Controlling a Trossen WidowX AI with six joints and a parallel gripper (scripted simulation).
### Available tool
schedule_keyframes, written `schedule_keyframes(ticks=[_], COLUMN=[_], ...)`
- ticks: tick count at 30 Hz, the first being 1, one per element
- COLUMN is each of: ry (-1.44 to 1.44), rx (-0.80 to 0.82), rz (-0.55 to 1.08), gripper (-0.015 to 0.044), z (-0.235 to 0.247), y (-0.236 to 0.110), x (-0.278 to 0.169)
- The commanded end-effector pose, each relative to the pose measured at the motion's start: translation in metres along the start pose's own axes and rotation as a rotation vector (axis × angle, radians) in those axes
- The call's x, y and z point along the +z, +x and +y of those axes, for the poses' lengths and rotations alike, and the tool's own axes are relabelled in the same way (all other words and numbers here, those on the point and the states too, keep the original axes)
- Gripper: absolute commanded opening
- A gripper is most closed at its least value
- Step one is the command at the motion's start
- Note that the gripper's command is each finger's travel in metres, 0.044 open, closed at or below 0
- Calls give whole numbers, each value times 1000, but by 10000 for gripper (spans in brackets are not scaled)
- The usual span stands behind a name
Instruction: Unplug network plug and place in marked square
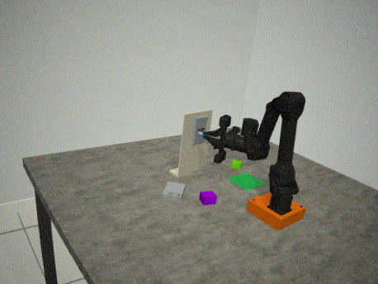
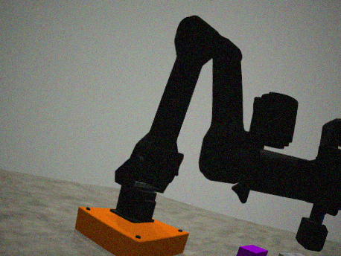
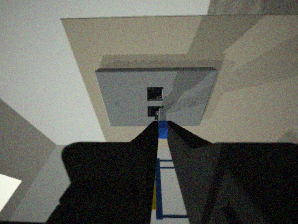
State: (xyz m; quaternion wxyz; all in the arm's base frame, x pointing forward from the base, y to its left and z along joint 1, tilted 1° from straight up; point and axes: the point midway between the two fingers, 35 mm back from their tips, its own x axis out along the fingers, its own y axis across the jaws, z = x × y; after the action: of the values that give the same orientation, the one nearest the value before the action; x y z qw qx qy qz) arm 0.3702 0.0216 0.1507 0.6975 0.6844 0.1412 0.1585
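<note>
The plug point(image 3: 161, 129) is out of the lower socket point(image 3: 154, 110) of the panel point(image 1: 191, 145). It is pinched by the tool point(image 3: 162, 131), which is almost pressed together. The green square point(image 1: 246, 181) is seen on the tabletop point(image 1: 124, 231).

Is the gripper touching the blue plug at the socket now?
Touching. In the wrist view the gripper is shut on the blue plug, whose blue shows in the narrow slit between the fingertips, just below the socket plate.
</note>
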Motion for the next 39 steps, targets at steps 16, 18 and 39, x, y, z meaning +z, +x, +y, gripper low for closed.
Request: schedule_keyframes(ticks=[16, 18, 39], ry=[0, 0, 0], rx=[5, 5, 4], rz=[2, 2, 2], gripper=[0, 0, 0], z=[2, 2, 2], y=[-13, -15, -29], x=[-3, -3, -6])
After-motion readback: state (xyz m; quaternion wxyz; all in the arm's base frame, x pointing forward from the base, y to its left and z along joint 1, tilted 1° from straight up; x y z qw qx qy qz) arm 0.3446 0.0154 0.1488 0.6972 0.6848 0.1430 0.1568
